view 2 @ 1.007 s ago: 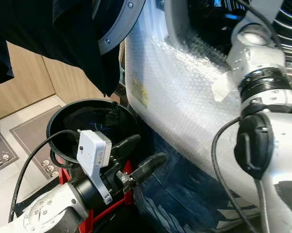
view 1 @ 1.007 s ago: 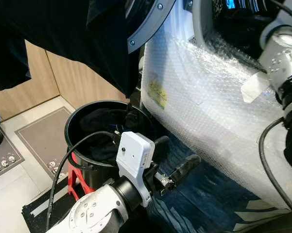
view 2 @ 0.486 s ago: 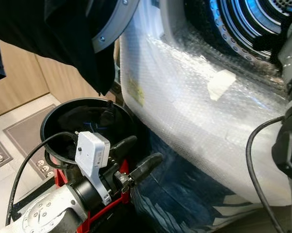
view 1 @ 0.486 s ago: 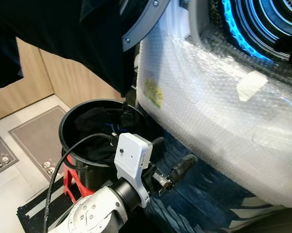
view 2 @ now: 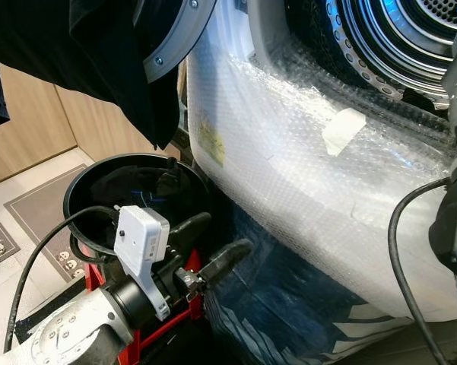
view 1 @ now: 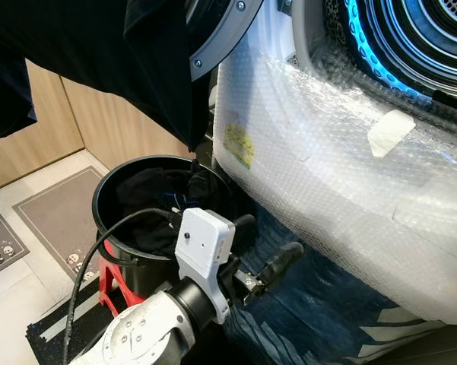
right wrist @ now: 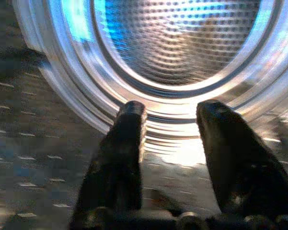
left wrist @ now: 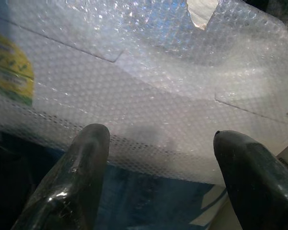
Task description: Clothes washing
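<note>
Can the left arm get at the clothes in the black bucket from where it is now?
Probably yes. The left gripper is open and empty, right beside the black bucket, whose top is uncovered with the dark clothes showing. But the fingers point at the washer's bubble wrap, so the wrist must turn back first.

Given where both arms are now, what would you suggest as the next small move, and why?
Probably lower the left gripper into the black bucket to take the dark clothes. Its jaws stand open and empty beside the rim, facing the bubble-wrapped washer front, while the right gripper is moving, open, at the drum.
</note>
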{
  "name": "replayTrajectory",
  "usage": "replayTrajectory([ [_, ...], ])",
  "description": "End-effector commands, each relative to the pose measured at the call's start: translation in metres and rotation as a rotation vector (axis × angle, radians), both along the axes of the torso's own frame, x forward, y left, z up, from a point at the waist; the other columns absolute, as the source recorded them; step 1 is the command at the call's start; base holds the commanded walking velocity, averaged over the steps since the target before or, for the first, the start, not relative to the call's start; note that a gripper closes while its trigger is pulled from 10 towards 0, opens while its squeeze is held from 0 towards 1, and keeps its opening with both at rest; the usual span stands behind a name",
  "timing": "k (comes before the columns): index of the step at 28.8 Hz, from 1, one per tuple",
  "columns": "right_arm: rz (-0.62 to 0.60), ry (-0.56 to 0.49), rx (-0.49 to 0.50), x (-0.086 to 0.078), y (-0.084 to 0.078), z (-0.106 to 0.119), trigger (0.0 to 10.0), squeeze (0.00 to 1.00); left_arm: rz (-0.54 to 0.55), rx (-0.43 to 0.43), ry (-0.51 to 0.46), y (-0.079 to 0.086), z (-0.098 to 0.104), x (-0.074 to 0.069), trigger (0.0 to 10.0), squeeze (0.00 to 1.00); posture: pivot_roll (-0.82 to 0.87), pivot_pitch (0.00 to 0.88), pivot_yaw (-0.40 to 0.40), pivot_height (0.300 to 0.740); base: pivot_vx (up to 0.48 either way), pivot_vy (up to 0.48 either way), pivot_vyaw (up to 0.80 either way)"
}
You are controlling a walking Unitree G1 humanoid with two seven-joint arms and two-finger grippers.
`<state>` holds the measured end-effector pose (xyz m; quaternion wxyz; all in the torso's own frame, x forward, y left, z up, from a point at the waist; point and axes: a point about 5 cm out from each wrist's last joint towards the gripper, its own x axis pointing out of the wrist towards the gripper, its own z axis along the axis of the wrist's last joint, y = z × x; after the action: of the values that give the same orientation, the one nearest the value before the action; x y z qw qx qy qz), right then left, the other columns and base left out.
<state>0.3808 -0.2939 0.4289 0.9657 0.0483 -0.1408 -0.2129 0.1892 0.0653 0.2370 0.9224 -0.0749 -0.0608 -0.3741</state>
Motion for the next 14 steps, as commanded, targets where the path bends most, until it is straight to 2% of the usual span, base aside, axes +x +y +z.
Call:
replayTrajectory([
  [1,0.132,-0.122,0.002,-0.005,0.003,0.016,10.0,1.00,-0.015,-0.003,-0.032,0.000,0.004,0.000,10.0,0.00,0.11,0.126,-0.181,0.740,0.000,0.000,0.00],
  [2,0.217,-0.177,-0.018,-0.005,0.006,0.017,10.0,0.44,-0.010,0.000,-0.044,0.000,0.005,0.003,10.0,0.00,0.10,0.115,-0.174,0.740,0.000,0.000,0.00],
  [3,0.309,-0.238,-0.035,-0.006,0.009,0.017,10.0,0.28,-0.002,0.002,-0.055,0.002,0.006,0.006,10.0,0.00,0.10,0.107,-0.168,0.740,0.000,0.000,0.00],
  [4,0.371,-0.241,-0.009,-0.004,0.008,0.010,10.0,0.00,-0.001,0.006,-0.065,0.002,0.007,0.009,10.0,0.00,0.10,0.103,-0.166,0.740,0.000,0.000,0.00],
  [9,0.446,-0.304,-0.008,-0.008,-0.001,-0.003,10.0,0.00,-0.020,0.020,-0.083,0.003,0.008,0.015,10.0,0.00,0.08,0.067,-0.136,0.740,0.000,0.000,0.00],
  [13,0.482,-0.411,0.004,-0.022,-0.019,-0.012,10.0,0.00,-0.016,0.036,-0.106,0.007,0.009,0.022,10.0,0.00,0.06,0.030,-0.110,0.740,0.000,0.000,0.00],
  [14,0.482,-0.411,0.004,-0.022,-0.019,-0.012,10.0,0.00,-0.016,0.036,-0.106,0.007,0.009,0.022,10.0,0.00,0.06,0.030,-0.110,0.740,0.000,0.000,0.00],
])
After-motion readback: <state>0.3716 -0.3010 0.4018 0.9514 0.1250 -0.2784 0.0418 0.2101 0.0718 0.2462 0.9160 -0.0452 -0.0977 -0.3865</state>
